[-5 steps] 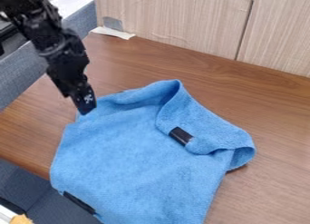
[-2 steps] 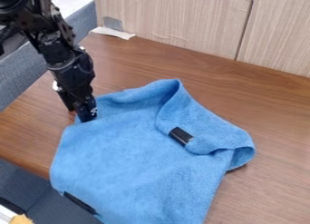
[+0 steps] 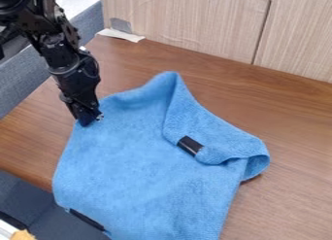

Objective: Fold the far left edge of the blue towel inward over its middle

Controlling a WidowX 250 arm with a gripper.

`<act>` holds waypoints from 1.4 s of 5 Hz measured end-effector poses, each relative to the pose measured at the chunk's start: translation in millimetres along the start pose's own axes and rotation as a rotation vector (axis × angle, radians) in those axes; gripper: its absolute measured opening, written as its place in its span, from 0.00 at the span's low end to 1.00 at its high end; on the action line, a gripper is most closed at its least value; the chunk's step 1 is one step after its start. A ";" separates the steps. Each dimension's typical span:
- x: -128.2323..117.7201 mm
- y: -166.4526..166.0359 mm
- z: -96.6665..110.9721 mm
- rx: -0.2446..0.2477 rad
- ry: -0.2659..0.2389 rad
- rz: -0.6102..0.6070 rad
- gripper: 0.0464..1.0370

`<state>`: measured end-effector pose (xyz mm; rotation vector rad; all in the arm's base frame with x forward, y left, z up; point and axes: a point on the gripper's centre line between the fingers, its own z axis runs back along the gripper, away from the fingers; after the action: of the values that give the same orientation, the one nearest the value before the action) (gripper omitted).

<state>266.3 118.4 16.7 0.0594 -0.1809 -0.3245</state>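
Pinched the blue towel [image 3: 149, 151] by its upper-left corner in the tool [image 3: 89, 121], toward the left edge of the wooden tabletop [image 3: 298, 112]. Had raised that corner slightly since the earlier frame, drawing the towel's peaked far fold leftward and nearer the tabletop's far edge. Had nudged the black tag [image 3: 190, 145] on the turned-over flap the same way by a little, and pulled the flap's rounded right end slightly left. Left the towel's lower-left part almost unchanged, draped past the tabletop's near edge, with a black strip [image 3: 86, 219] along its hem.

Bordered the far edge with a pale wood-grain panel [image 3: 194, 25], closing off that side. Flanked the left edge with a grey fabric partition [image 3: 19, 88], behind the arm. Placed a white paper scrap [image 3: 121, 35] at the far-left corner, against the panel. Tucked an orange-yellow object [image 3: 23, 235] low at the view's left, beyond the near edge.
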 end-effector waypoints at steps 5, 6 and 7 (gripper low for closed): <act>75.2 -50.5 51.7 -0.025 -0.213 -0.230 0.01; 72.6 -90.6 60.7 -0.066 -0.247 -0.361 0.01; 63.3 -118.0 56.9 -0.103 -0.236 -0.454 0.01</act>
<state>277.9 -15.3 72.8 -0.0418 -0.3857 -0.7941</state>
